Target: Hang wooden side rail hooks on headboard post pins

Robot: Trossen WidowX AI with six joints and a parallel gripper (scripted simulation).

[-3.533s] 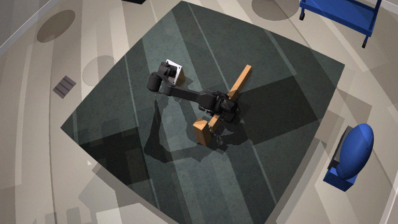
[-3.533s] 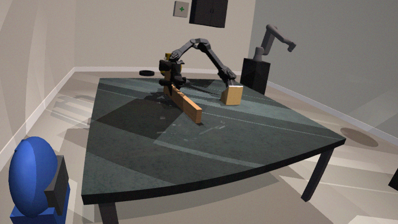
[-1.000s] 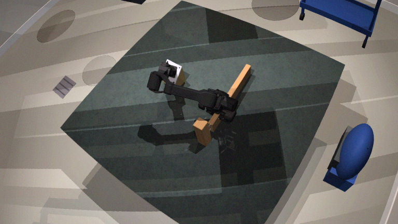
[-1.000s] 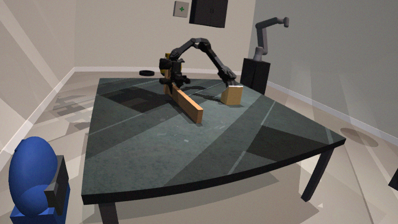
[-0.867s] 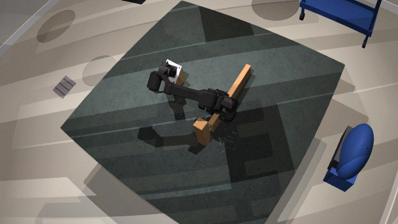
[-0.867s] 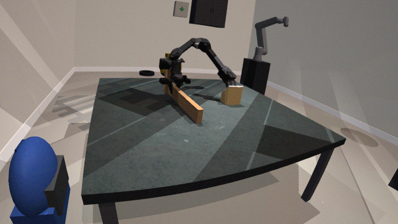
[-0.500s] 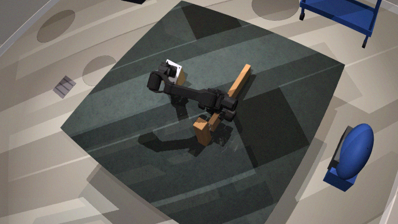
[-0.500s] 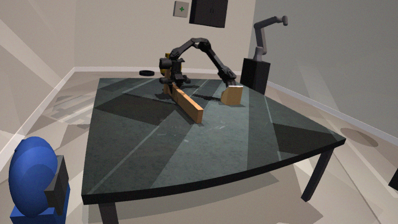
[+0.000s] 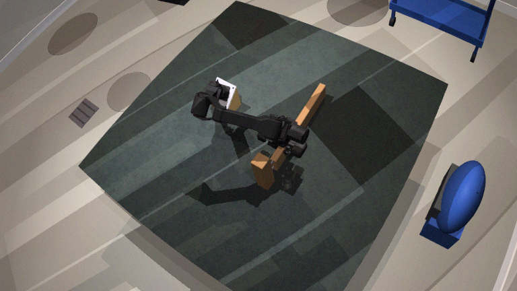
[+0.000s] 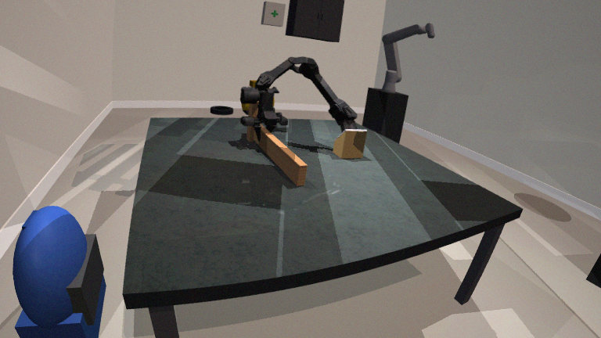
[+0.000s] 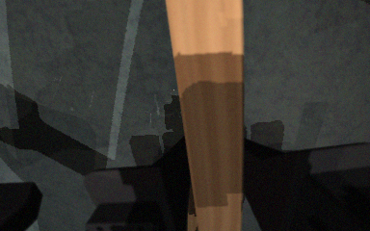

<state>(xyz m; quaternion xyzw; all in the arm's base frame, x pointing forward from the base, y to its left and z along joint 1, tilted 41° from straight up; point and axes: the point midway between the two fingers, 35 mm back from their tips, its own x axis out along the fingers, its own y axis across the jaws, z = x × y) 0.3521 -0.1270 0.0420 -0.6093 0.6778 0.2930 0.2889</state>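
Note:
The wooden side rail point(image 9: 312, 102) point(image 10: 283, 155) point(image 11: 212, 96) runs from the post out across the table, and its far end rests on the table. My gripper point(image 9: 288, 142) point(image 10: 260, 131) point(image 11: 205, 137) is shut on the rail near its post end, with a finger on each side. The wooden headboard post point(image 9: 263, 175) point(image 10: 251, 134) stands upright just beyond the rail's near end. No metal hooks can be made out in the narrow space between rail end and post. The slot and pins are hidden, and I cannot tell whether the hooks sit on the pins.
The arm's mount block point(image 9: 235, 101) point(image 10: 352, 145), wooden with a white top, stands on the dark table point(image 9: 182, 127) point(image 10: 212, 236) to one side of the rail. The arm arches from it over to the rail. A blue cart and a blue egg-shaped object stand off the table.

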